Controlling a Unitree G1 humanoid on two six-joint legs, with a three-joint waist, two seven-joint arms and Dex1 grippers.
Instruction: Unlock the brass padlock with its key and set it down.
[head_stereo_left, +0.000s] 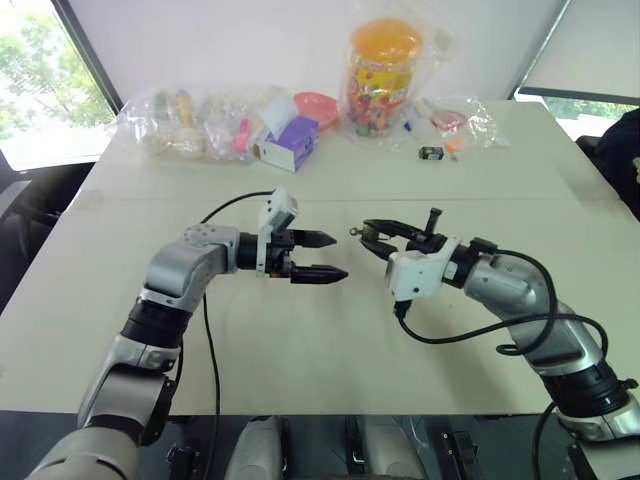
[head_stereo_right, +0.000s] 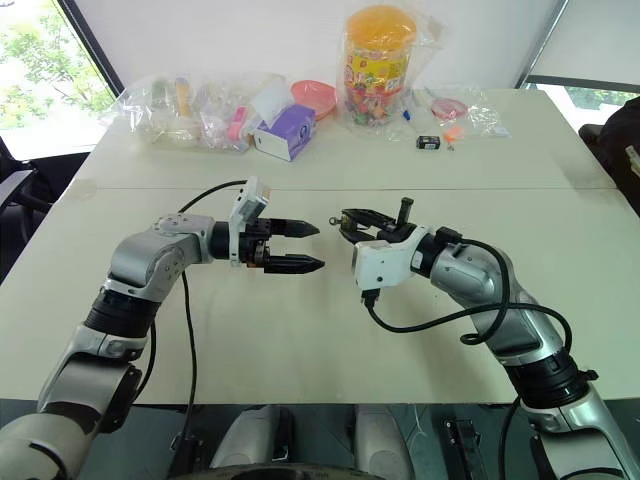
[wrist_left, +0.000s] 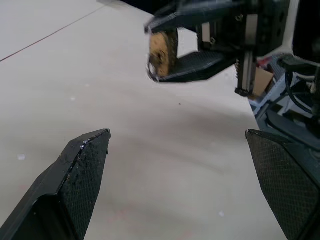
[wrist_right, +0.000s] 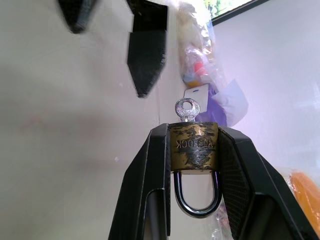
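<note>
Both arms raised over the desk (head_stereo_left: 330, 340), tips facing each other, a small gap between. Left gripper (head_stereo_left: 318, 256) jaws wide apart, nothing in them. Right gripper (wrist_right: 192, 150) clamped on the brass padlock (wrist_right: 193, 146), body squeezed between both fingers, shackle toward the wrist. Key (wrist_right: 186, 109) sticks out of the padlock past the fingertips, toward the left gripper.

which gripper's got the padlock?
The right gripper: its jaws clamp the brass padlock, key sticking out of its body. The left gripper faces it, jaws open and empty.
</note>
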